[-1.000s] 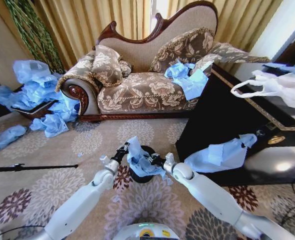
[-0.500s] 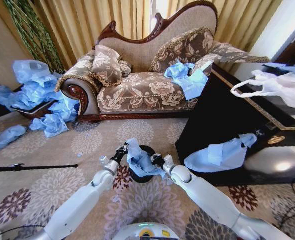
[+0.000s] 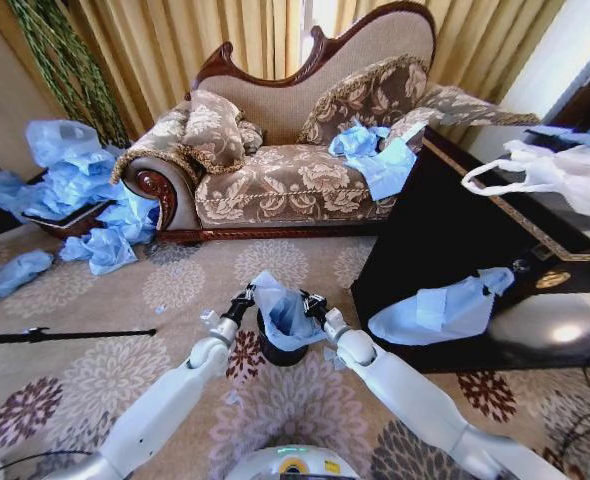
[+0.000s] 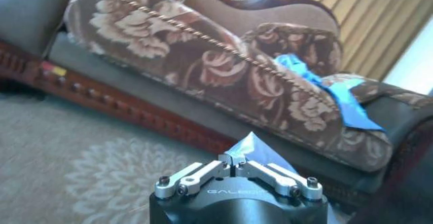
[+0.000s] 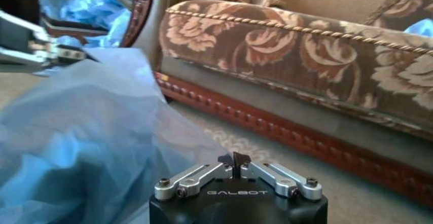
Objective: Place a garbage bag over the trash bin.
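The sofa [image 3: 305,150] is the biggest thing here: a curved, carved dark wood frame under thick floral fabric edged with twisted cord, with plump cushions and a crumpled blue bag on the seat. Under it lies a pale carpet [image 3: 125,330] printed with round flower medallions. To the robot's right stands a dark, glossy surface [image 3: 455,230] with a gold line along its edge; another light-blue bag lies flat on its lower shelf, and a white bag with loop handles [image 3: 545,175] is draped on top. A heap of crinkled blue bags [image 3: 70,185] is piled beside the sofa's rolled arm on the robot's left.

Straight ahead, on the carpet, stands the trash bin [image 3: 275,350], a small, smooth black cylinder. The garbage bag [image 3: 280,310], thin, creased and light blue, is stretched above and down into the bin, its mouth pulled open between the two arms.

The left tool [image 3: 243,298] is at the bin's left side, clenched on a corner of the film; its wrist view shows the metal tips [image 4: 233,159] pinched together with a blue point sticking up between them. The right tool [image 3: 310,302] is at the bin's right side, also clenched tight, with the film bunched right against its tips [image 5: 235,159].
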